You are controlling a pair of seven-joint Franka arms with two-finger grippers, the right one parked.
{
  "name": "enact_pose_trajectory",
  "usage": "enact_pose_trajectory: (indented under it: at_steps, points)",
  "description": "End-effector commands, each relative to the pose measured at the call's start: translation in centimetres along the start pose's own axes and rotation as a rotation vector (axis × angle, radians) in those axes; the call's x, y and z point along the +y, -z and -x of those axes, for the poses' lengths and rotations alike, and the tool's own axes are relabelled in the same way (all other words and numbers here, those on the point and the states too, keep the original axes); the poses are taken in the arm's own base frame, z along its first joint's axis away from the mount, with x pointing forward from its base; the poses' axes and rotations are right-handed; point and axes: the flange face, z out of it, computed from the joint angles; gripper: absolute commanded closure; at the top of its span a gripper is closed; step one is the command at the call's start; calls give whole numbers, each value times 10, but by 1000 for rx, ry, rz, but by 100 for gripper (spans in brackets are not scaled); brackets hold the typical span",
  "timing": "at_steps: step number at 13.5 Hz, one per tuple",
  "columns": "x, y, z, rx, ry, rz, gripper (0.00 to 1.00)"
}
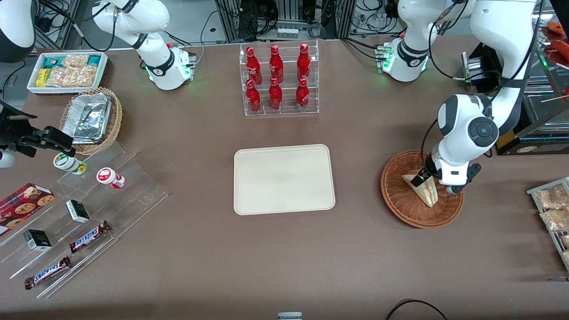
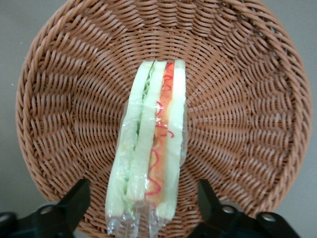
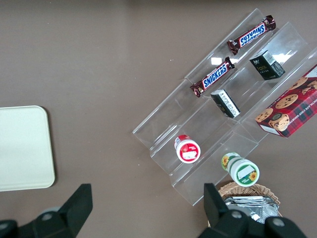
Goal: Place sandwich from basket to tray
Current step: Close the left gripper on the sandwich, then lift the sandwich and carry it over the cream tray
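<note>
On the desk (image 1: pixel 284 258), the tray (image 1: pixel 284 179) lies bare at the middle. Toward the working arm's end sits the basket (image 1: pixel 402 200), well apart from the tray. The sandwich (image 2: pixel 148 148) stands on edge in the basket. The gripper (image 2: pixel 143 201) hangs over it, fingers (image 2: pixel 74 201) spread wide on either side, not touching it.

The gripper (image 1: pixel 422 177) hangs low over the basket (image 1: pixel 402 202), at the sandwich (image 1: pixel 426 190) lying inside. The tray (image 1: pixel 283 179) sits well apart, bare.
</note>
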Motion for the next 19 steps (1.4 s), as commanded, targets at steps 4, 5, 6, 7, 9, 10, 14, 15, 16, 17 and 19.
enact_pose_trajectory:
  at_steps: [4,5,6,7,9,10,14,15,16,17,19]
  points:
    - [-2,-6,-2,17,-1,-19,100]
    - [-2,-1,-3,20,-4,-20,100]
    - [-2,12,-2,20,-14,-28,100]
    - [1,26,-1,7,-28,-50,100]
    - [21,63,1,-39,-112,-107,100]
    - [35,75,11,-55,-166,-120,100]
    - [85,87,75,-67,-373,-111,100]
    - [97,90,91,-65,-409,-102,100]
    - [109,93,109,-65,-443,-93,100]
    - [121,93,127,-67,-482,-84,100]
    - [149,90,159,-92,-557,-58,100]
